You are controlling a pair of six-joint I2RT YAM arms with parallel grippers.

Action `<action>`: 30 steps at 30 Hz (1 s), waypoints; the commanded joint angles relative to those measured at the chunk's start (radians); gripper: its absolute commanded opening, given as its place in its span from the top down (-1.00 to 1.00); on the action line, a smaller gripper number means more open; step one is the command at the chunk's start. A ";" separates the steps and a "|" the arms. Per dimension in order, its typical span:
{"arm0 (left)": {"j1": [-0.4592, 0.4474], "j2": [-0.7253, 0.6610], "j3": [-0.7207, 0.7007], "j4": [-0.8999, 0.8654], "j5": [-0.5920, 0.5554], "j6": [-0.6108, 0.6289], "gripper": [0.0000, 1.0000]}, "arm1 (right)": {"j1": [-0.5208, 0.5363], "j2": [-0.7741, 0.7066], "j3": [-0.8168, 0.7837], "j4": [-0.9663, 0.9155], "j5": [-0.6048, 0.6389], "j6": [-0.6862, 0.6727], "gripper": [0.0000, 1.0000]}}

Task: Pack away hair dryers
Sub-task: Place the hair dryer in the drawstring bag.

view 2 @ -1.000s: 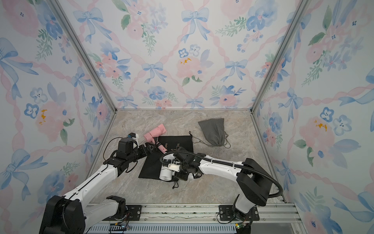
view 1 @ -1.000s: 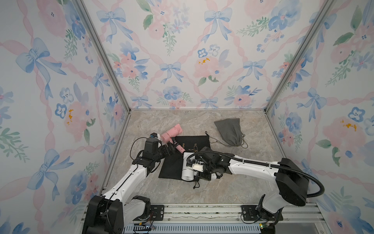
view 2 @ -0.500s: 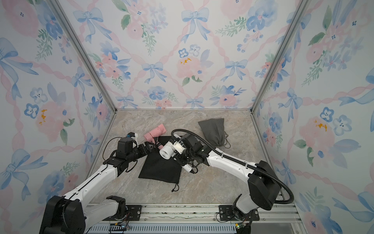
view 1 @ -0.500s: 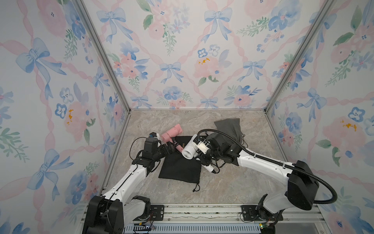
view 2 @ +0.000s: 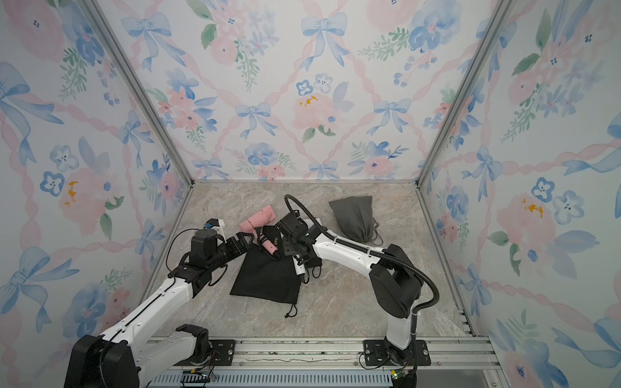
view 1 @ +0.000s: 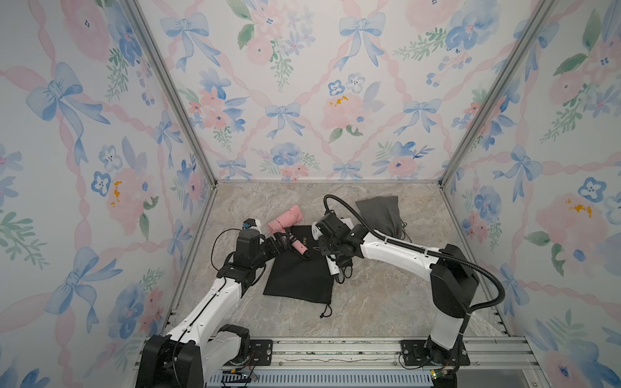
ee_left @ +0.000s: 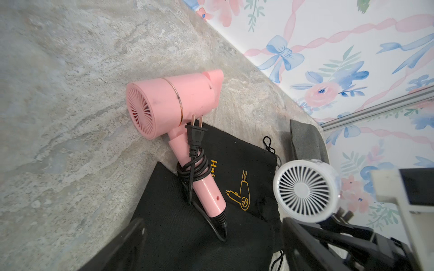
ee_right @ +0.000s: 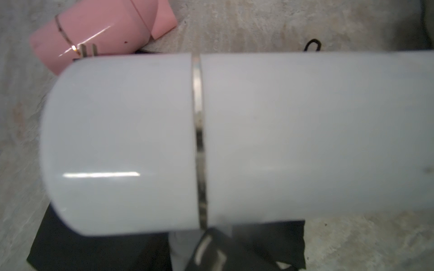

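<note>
1. Three walls (view 1: 302,84) papered with blue bows and pink flowers close in a bench (view 1: 386,302) of mottled grey-beige stone pattern. Bare metal posts (view 1: 174,97) stand at the back corners.
2. One pink hair dryer (view 1: 285,220) lies on its side just ahead of the left pincer (view 1: 284,242), barrel on the bench and handle across the edge of a black pouch (view 1: 299,278), between the two pincers.
3. One white hair dryer (ee_left: 305,190) is off the bench, clenched in the right pincer (view 1: 327,248), its round grille turned toward the left pincer.
4. Left pincer: released, jaws wide with nothing between them, above the black pouch's corner.
5. Both dryers are smooth, glossy plastic: stubby cylinders ringed by a thin metal band, with spoked grilles. A black cord (ee_left: 193,169) coils around the pink one's slim handle, its two-pin plug (ee_left: 196,136) against the barrel. The black pouch is flat matte cloth with a gold dryer drawing. A grey pouch (view 1: 379,215) of woven cloth lies beyond the right pincer.
</note>
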 commanded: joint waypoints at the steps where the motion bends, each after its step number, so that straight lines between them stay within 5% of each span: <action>1: 0.006 -0.018 -0.024 0.030 -0.004 -0.014 -0.83 | 0.002 0.071 0.083 -0.065 0.094 0.215 0.27; 8: 0.006 -0.037 -0.033 0.030 -0.001 -0.016 -0.83 | -0.010 0.207 0.210 -0.130 0.070 0.386 0.20; 16: 0.006 -0.018 -0.012 0.031 -0.011 -0.004 -0.85 | -0.033 0.223 0.208 -0.086 -0.030 0.348 -0.46; 24: 0.001 0.018 0.057 0.014 0.004 0.054 -0.82 | -0.034 -0.012 -0.006 0.041 -0.042 0.282 -0.55; 30: -0.171 0.141 0.185 -0.102 -0.119 0.183 -0.78 | -0.093 -0.254 -0.180 0.140 -0.028 0.132 -0.59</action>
